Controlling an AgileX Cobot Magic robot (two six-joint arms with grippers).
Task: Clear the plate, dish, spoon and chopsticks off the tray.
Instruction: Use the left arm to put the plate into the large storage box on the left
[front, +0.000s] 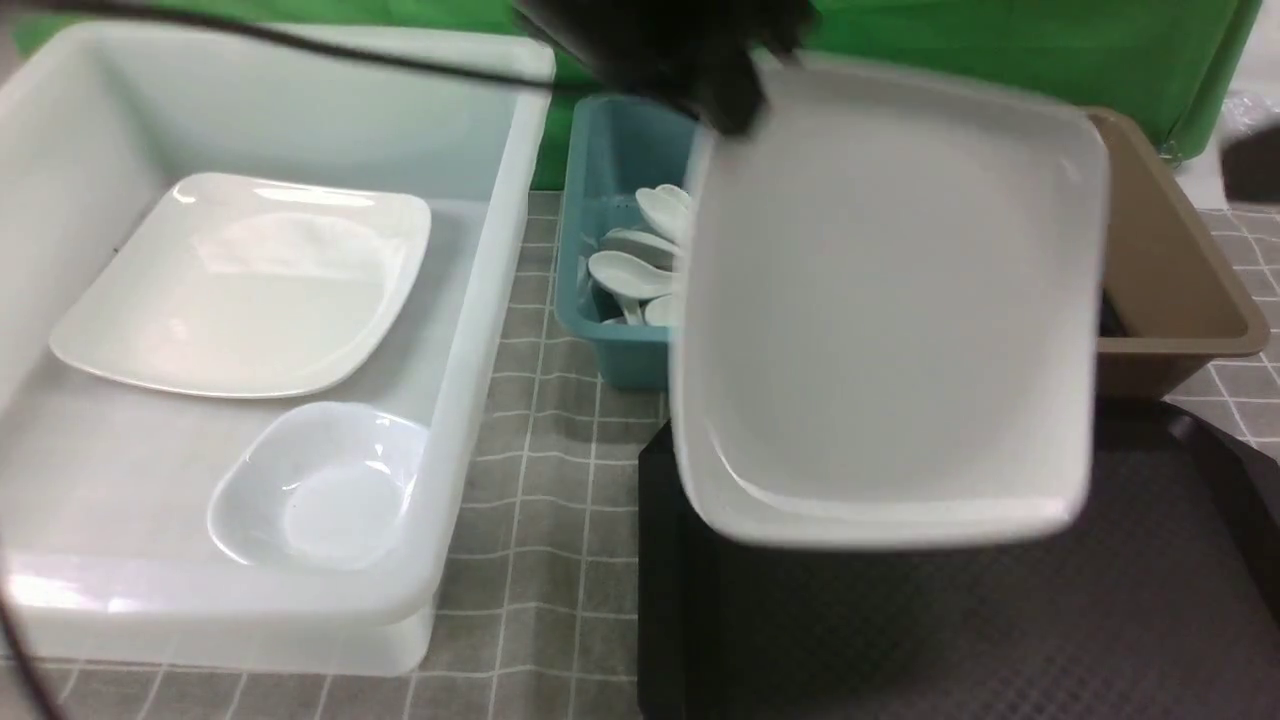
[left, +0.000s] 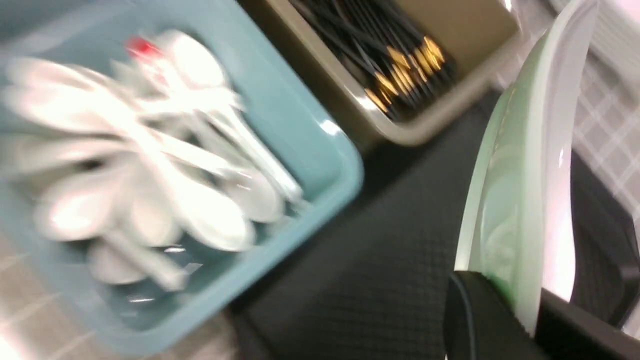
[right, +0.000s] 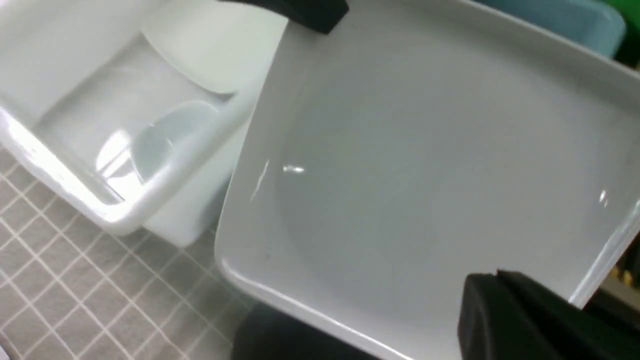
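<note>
Plate (front: 890, 300) held tilted above tray (front: 900, 640), left end effector (left: 530, 305) clamped on its rim, right end effector clear of it.

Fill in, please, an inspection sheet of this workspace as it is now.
Surface: grey checked cloth under everything.
Job's things: plate held tilted in the air above the black tray; spoons in the teal bin; chopsticks in the brown bin.
Clutter: white bin holding another plate and a small dish.
Grippers: left pincer shut on the raised plate's rim; right pincer shut, clear of the plate.
Cables: one black cable across the upper left of the front view.
Surroundings: green backdrop behind the bins.
</note>
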